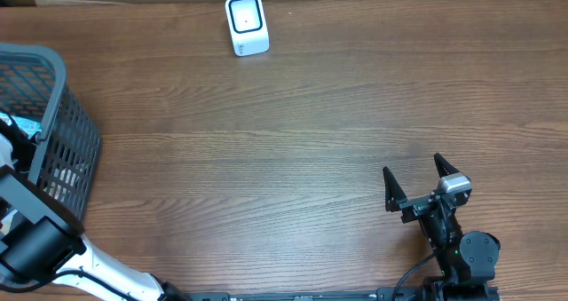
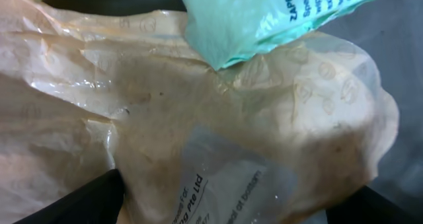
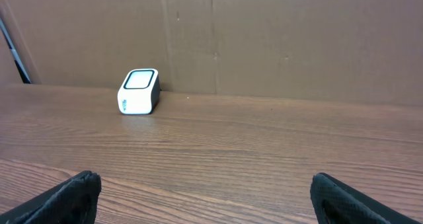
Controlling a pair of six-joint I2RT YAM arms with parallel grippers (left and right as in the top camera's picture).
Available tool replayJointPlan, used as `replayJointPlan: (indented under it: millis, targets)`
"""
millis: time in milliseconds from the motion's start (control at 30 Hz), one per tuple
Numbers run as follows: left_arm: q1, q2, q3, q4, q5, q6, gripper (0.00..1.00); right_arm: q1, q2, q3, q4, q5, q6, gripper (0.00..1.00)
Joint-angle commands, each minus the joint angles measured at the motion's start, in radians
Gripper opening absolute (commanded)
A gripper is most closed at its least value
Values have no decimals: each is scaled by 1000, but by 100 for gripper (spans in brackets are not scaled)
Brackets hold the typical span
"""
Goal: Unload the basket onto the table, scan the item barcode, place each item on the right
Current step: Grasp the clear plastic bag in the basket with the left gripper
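Note:
The white barcode scanner [image 1: 246, 24] stands at the table's far edge; the right wrist view shows this scanner [image 3: 139, 92] in front of a cardboard wall. My left arm reaches into the grey basket [image 1: 53, 79] at the left. In the left wrist view, my left gripper [image 2: 234, 197] is open, its black fingers [image 2: 92, 201] wide apart on either side of a tan, crinkled plastic packet [image 2: 165, 98] with a printed label. A teal wipes packet [image 2: 264, 19] lies on top of the tan one. My right gripper [image 1: 424, 184] is open with nothing in it, raised well over the table at the near right.
A brown cardboard wall [image 3: 277, 39] closes off the back of the wooden table [image 1: 293, 159]. The basket's mesh walls surround the left gripper. A dark basket floor [image 2: 396, 45] shows beside the packets.

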Motion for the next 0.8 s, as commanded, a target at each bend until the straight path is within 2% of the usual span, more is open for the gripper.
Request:
replayJointPlan:
  millis: [0,100,200,433,567,767]
  targets:
    - [-7,21,-68,32,23,35,85,-6,-1,-7,3,7,3,100]
    - [-7,21,-102,68,20,40,83,-6,-1,-7,3,6,3,100]
    - [-7,21,-134,100,20,40,74,-6,-1,-7,3,6,3,100]
    - [-7,21,-146,111,20,40,26,-6,-1,-7,3,7,3,100]
    - [-7,20,-137,87,15,40,4,-6,-1,-7,3,6,3,100]
    - [-7,19,-24,-42,7,35,4,-6,-1,-7,3,6,3,100]
